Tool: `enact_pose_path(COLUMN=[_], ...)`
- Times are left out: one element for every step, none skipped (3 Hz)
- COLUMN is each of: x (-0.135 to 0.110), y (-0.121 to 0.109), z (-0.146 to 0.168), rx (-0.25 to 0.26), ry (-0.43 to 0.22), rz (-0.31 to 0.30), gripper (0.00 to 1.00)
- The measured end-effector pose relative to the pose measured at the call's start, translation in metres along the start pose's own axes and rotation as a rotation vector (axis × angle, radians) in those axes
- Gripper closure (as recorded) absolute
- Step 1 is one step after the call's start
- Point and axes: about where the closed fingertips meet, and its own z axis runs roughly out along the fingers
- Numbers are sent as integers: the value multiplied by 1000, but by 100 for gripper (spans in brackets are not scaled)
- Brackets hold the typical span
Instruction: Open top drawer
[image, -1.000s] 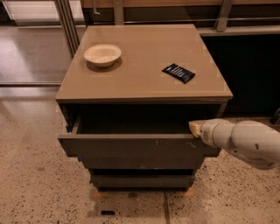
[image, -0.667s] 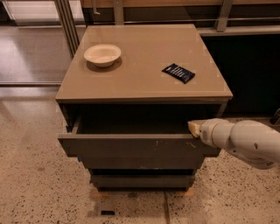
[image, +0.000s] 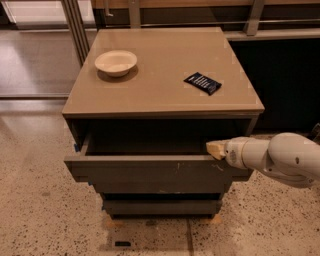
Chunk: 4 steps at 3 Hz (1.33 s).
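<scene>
Much of the job looks done: the top drawer (image: 150, 172) sits pulled partway out beneath the bench (image: 160, 90), its dark inside showing. The gripper (image: 216, 149) rests at the drawer front's upper right edge; whether it is open or closed I cannot tell. Some travel likely remains.

Speckled beige terrazzo floor (image: 35, 215), tan-topped cabinet (image: 160, 75), metal posts (image: 75, 25) behind at left, dark panel (image: 285, 80) at right, warm light
</scene>
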Motion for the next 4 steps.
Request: enact_pose_path(x=[-3, 9, 7, 19], y=[1, 5, 5, 11], z=[-2, -6, -7, -13], rx=[0, -44, -44, -78], ry=[0, 6, 6, 5], rz=[0, 39, 39, 69], gripper=[100, 100, 100, 100])
